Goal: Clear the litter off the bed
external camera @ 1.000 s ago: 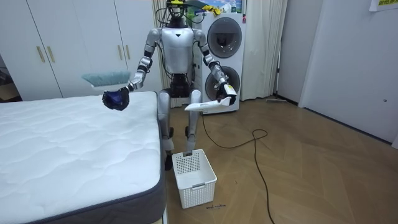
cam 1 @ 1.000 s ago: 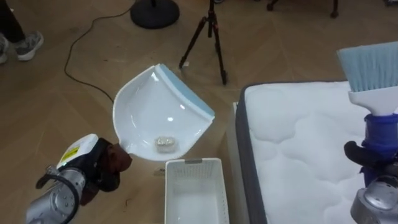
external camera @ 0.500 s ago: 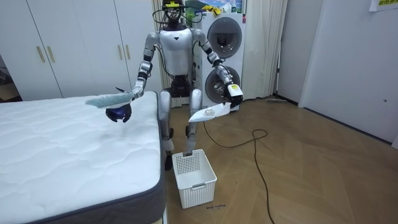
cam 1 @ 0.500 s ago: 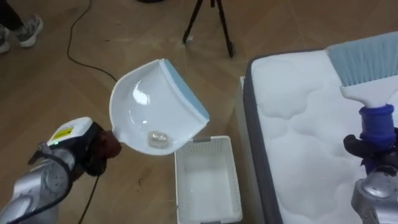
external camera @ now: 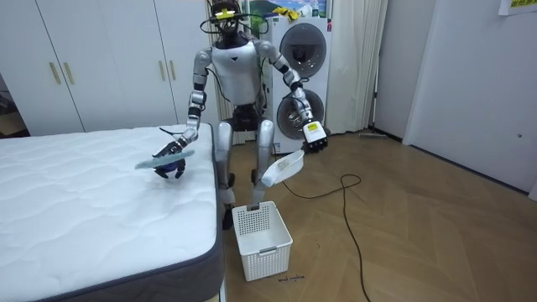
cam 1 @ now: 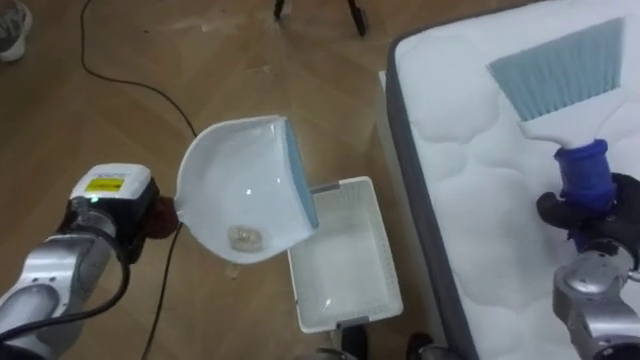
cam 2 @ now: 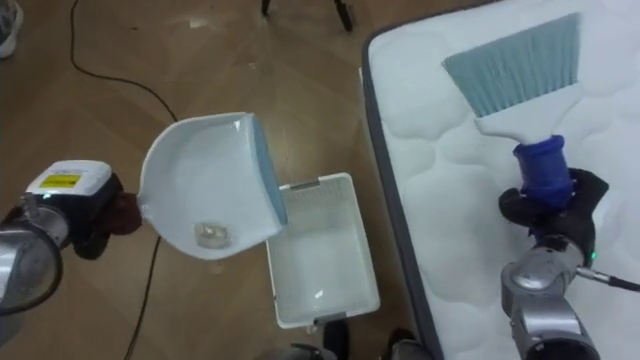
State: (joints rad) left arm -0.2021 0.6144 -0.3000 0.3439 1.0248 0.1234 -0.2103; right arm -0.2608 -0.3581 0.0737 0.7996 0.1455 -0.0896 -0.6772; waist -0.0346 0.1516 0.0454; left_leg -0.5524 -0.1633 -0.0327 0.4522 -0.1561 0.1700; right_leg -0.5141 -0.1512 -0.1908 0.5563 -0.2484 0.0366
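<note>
My left hand point(cam 1: 146, 216) is shut on the handle of a white dustpan point(cam 1: 240, 185) with a blue lip. The pan is tilted, lip side toward a white basket point(cam 1: 350, 270) on the floor and partly over its far-left corner. A small crumpled scrap point(cam 1: 243, 236) lies in the pan's low end. My right hand point(cam 1: 598, 205) is shut on the blue handle of a brush point(cam 1: 560, 75), its pale blue bristles fanned over the white mattress point(cam 1: 470, 170). In the room view I stand at the bed's corner with the dustpan point(external camera: 282, 168) above the basket point(external camera: 262, 239).
The basket stands close against the bed's grey side point(cam 1: 415, 200). A dark cable point(cam 1: 140, 85) runs over the wooden floor, and tripod legs point(cam 1: 355, 12) show at the top. Stacked washing machines point(external camera: 302, 75) and white wardrobes point(external camera: 101, 59) stand behind me.
The dustpan has tipped its lip toward the basket, and the scrap has slid lower in it. The brush has dropped closer to the mattress. The view has tilted downward.
</note>
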